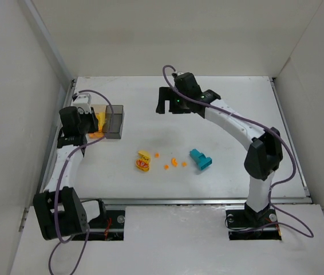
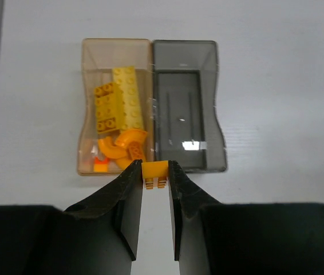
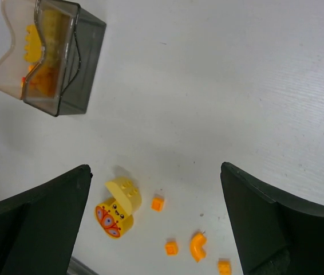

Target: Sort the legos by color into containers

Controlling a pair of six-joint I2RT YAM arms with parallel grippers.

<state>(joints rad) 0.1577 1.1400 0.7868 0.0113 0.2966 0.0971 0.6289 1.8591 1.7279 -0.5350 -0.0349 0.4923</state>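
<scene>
Now L end effector (image 2: 155, 179) pinches orange lego (image 2: 155, 170) by amber box (image 2: 86, 114); R end effector (image 3: 155, 168) wide.

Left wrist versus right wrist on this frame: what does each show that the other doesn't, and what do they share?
Left wrist only: the left jaws shut on a small orange lego brick, plus a look down into the boxes: yellow bricks and orange curved pieces in the translucent amber plastic box, the smoky grey plastic box empty.
Right wrist only: the right jaws wide open, holding nothing, above loose pieces: a rounded yellow lego with red marks, a curved orange lego, tiny orange bits.
Both: the two adjoining boxes on the white table.
</scene>
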